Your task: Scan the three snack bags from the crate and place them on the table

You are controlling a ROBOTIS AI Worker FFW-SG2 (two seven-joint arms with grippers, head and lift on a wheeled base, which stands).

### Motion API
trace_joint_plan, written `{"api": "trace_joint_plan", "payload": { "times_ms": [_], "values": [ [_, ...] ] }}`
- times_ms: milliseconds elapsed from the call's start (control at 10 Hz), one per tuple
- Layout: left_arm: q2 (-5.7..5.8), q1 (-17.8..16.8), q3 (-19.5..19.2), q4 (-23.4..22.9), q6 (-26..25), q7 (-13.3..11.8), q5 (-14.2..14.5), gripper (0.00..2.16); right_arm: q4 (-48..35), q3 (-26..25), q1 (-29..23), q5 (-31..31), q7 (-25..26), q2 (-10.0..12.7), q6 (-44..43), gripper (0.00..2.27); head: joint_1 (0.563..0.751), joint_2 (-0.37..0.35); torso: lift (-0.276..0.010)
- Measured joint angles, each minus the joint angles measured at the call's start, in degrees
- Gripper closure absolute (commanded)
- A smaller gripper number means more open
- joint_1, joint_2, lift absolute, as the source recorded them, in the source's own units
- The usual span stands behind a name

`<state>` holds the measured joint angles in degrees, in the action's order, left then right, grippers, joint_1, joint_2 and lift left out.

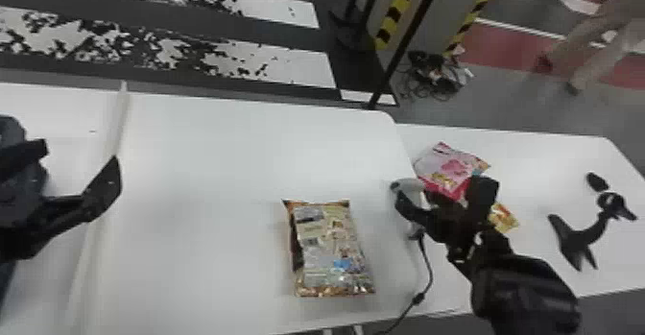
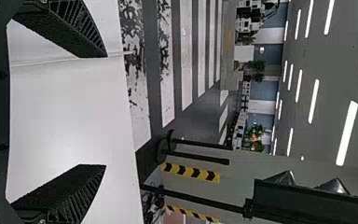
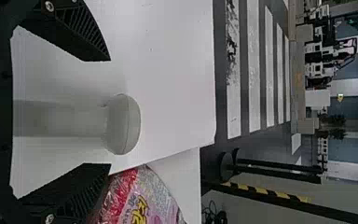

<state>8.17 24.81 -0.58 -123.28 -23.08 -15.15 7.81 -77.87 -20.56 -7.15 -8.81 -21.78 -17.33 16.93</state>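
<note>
My left gripper is over the table's left side in the head view; in the left wrist view the gripper stands open with nothing between its fingers. At the right, my right gripper is by the pale scanner. The right wrist view has that gripper open, the scanner lying between its spread fingers, with a gap on each side. A gold-brown snack bag lies on the table. Beyond the scanner lies a pink snack bag; a yellow-orange bag is partly hidden behind the right arm.
The white table meets a second white table at the right, where a black stand rests. The scanner's cable runs down over the front edge. A pale raised strip crosses the table's left part.
</note>
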Motion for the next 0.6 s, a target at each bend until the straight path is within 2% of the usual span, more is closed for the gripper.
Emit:
{"api": "trace_joint_plan", "payload": {
  "times_ms": [100,200,300,400,500,600],
  "values": [
    [0.07,-0.6,0.2,0.7,0.1,-0.1,0.1,0.02,2.0,0.0,1.0,0.4,-0.1,-0.6,0.0,0.10,0.695,-0.350,-0.062],
    [0.09,-0.9,0.2,1.1,0.1,-0.1,0.2,0.02,3.8,0.1,2.0,0.8,-0.8,-1.1,0.6,0.29,0.695,-0.350,-0.062],
    [0.09,-1.2,0.2,1.2,0.1,-0.1,0.2,0.02,5.1,0.2,2.9,0.8,-2.1,-1.6,1.7,0.77,0.695,-0.350,-0.062],
    [0.09,-1.4,0.2,1.3,0.1,-0.2,0.3,0.02,5.8,0.4,3.5,0.8,-3.3,-1.9,3.5,1.50,0.695,-0.350,-0.062],
    [0.07,-1.6,0.3,1.5,0.1,-0.3,0.5,0.02,6.0,0.6,4.3,0.8,-4.1,-2.2,7.4,2.02,0.695,-0.350,-0.062],
    [-0.06,-1.7,0.3,1.8,0.1,-0.4,0.7,0.02,6.0,1.0,4.7,0.7,-4.2,-2.3,10.0,2.25,0.695,-0.350,-0.062]
  ]
}}
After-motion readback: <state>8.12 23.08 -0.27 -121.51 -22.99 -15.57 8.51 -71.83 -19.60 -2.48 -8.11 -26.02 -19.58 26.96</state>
